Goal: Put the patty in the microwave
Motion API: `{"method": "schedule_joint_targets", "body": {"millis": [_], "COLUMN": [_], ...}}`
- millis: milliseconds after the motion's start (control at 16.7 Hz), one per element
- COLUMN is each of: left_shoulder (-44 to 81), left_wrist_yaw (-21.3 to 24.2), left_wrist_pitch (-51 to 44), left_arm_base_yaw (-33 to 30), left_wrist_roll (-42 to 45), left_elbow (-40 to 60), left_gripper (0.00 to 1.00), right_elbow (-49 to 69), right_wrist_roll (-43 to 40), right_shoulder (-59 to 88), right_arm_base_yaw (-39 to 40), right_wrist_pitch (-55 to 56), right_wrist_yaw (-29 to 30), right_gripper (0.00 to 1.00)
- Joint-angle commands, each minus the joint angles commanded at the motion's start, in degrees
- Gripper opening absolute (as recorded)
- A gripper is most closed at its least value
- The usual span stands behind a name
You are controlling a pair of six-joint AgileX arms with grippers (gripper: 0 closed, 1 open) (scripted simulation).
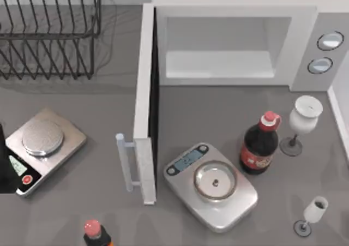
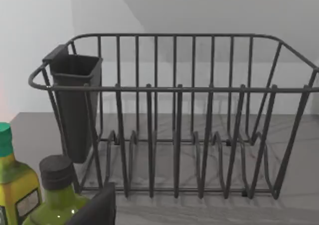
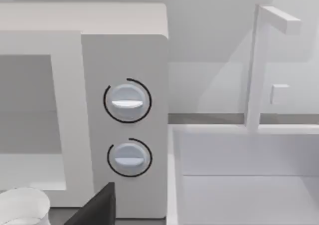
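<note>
Microwave (image 1: 229,44) door (image 1: 144,109) open, cavity bare

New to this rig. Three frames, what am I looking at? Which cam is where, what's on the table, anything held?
It is a simulated table with two AgileX arms. The top view looks down: a white microwave with its door swung open, two kitchen scales, a dark bottle, two wine glasses and a wire dish rack. The left wrist camera faces that rack over two green bottles. The right wrist camera faces the microwave's dials. No patty is visible, and nothing is seen held.
</note>
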Motion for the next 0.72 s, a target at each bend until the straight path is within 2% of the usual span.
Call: {"method": "schedule_joint_targets", "body": {"millis": [180, 360, 540, 720], "left_shoulder": [0.00, 0.00, 0.00, 0.00], "left_wrist_yaw": [0.00, 0.00, 0.00, 0.00], "left_wrist_pitch": [0.00, 0.00, 0.00, 0.00], "left_arm_base_yaw": [0.00, 0.00, 0.00, 0.00], "left_wrist_roll": [0.00, 0.00, 0.00, 0.00], "left_elbow": [0.00, 0.00, 0.00, 0.00], "left_gripper": [1.00, 1.00, 1.00, 1.00], "right_elbow": [0.53, 4.33, 10.87, 18.79], "right_wrist_roll": [-0.67, -5.89, -16.17, -29.77], "right_shoulder": [0.71, 6.18, 16.99, 32.29], "right_arm_base_yaw": [0.05, 0.42, 1.05, 1.82], "right_wrist_pitch": [-0.66, -5.45, -13.66, -23.62], "right_wrist_yaw": [0.00, 0.01, 0.02, 0.04], "right_gripper": [1.00, 1.00, 1.00, 1.00]}}
